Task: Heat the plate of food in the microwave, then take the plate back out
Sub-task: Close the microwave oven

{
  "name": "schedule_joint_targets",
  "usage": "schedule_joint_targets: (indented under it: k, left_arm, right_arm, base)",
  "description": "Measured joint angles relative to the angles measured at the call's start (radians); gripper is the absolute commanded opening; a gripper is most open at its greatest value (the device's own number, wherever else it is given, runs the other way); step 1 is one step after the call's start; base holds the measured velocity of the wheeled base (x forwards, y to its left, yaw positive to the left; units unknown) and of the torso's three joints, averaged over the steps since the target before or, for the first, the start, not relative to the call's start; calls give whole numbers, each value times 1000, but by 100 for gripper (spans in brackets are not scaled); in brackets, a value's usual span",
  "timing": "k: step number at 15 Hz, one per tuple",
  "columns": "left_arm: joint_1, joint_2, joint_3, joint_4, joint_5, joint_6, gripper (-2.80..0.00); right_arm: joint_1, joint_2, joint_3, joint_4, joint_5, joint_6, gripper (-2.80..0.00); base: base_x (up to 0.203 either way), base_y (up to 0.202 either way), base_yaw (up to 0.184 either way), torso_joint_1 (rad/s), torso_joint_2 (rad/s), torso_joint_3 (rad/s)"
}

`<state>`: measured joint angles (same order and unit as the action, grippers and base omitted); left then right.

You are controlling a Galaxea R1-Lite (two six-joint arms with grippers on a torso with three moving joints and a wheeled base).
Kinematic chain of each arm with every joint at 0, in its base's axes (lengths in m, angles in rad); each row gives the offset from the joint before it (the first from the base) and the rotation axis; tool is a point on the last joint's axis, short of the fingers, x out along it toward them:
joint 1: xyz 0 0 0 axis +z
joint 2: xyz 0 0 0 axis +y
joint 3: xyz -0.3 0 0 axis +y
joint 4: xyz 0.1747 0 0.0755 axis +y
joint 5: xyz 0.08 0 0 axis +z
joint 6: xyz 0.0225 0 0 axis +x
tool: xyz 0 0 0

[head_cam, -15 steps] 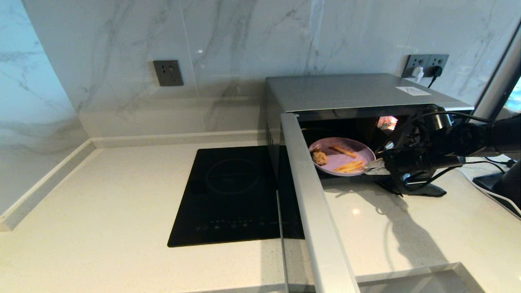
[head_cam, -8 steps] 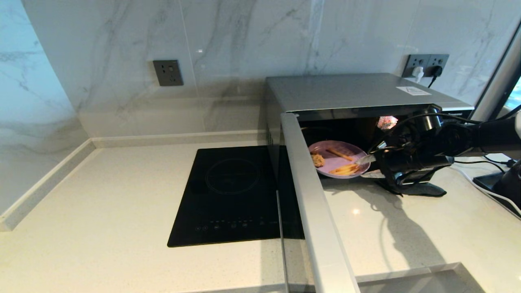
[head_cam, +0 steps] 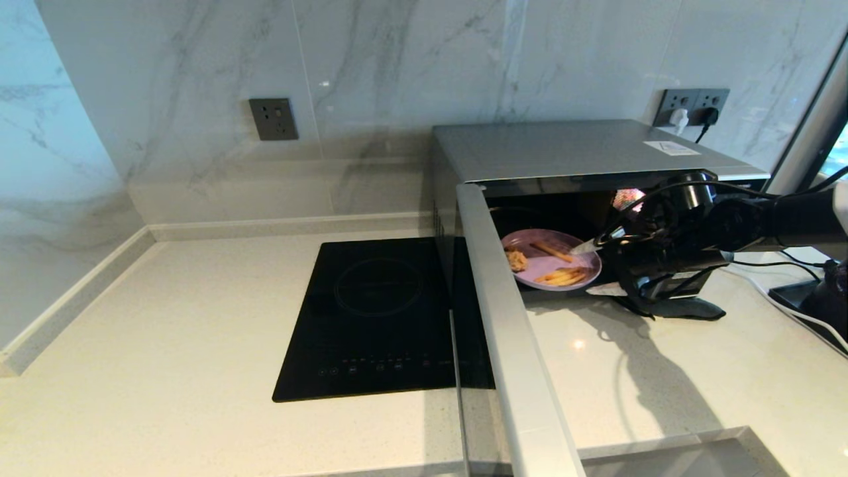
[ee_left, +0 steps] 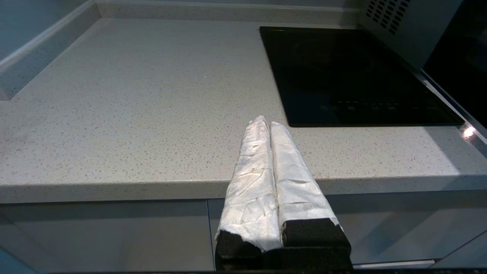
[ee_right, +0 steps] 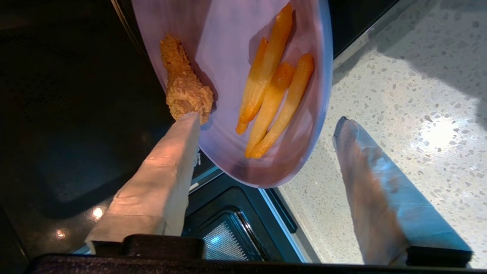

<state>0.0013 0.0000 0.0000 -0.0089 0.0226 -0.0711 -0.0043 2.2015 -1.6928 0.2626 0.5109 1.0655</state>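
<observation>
Inside microwave [head_cam: 570, 149], plate of food [head_cam: 553, 258] sits between right end effector's [ee_right: 266, 125] spread fingers.

I'm looking at a pale speckled countertop [head_cam: 165, 344] set into a corner of grey-veined white marble wall [head_cam: 397, 66]. A black induction hob [head_cam: 377, 318] sits flush in it. One grey wall socket [head_cam: 273, 118] is bare; a double socket [head_cam: 692, 106] holds two plugs. Grey cabinet fronts [ee_left: 106, 232] run below the counter edge.
</observation>
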Motion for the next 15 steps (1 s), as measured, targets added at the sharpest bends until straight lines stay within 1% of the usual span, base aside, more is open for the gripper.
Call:
schedule_joint_targets:
  k: [3,7,8,10,11,13,15]
  left_arm:
    - [0,0,0,0,0,-1,-280]
    - [0,0,0,0,0,0,-280]
    - [0,0,0,0,0,0,-280]
    - [0,0,0,0,0,0,-280]
    - [0,0,0,0,0,0,-280]
    - [0,0,0,0,0,0,-280]
    - [0,0,0,0,0,0,-280]
  right_arm:
    - [0,-28,19,2,0,0,0]
    - [-2,-157,114,10,-2,8,0]
    - [-2,-211,145,10,-3,7,-280]
    - [-5,-324,190,38,-6,2,-280]
    - [-6,-388,202,74,-8,-8,-280]
    - [-6,-509,212,168,-10,-46,-280]
    - [11,-602,207,275,-11,-77,-280]
  base:
    - [0,0,0,0,0,0]
    - [0,0,0,0,0,0]
    - [0,0,0,0,0,0]
    - [0,0,0,0,0,0]
    - [0,0,0,0,0,0]
    - [0,0,0,0,0,0]
    - [0,0,0,0,0,0]
